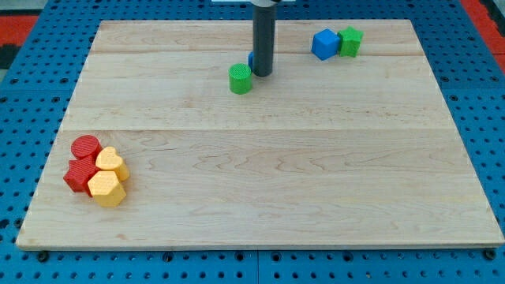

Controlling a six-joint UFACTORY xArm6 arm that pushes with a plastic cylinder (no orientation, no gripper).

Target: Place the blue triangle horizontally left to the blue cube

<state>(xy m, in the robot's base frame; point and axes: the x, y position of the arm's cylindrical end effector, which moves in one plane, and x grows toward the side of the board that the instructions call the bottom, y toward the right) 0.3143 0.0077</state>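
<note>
Gripper: none fitted; the arm ends in a straight dark rod, so nothing opens, closes or is held. My tip (261,74) rests on the pale wooden bench (260,181) near the view's top, slightly right of centre.

Item 1: small blue block (251,58), almost wholly hidden behind the rod; only a sliver shows at the rod's left edge, touching or just beside it. Shape cannot be made out.

Item 2: green ribbed cylinder block (241,79), just beside my tip on the view's left, a little lower in the view. Whether they touch cannot be told.

Item 3: blue plastic cube (324,44), near the view's top, to the right of my tip and apart from it.

Item 4: green star-shaped block (350,41), touching the blue cube on its right side.

Item 5: cluster of four blocks near the view's bottom-left corner, well apart from my tip, all packed together:
- red cylinder block (85,147), uppermost left;
- red star-like block (79,176), below it;
- yellow heart-shaped block (111,163), on the right;
- yellow hexagonal block (106,189), lowest.

Surround: blue perforated panel (31,79) beneath and around the bench.
</note>
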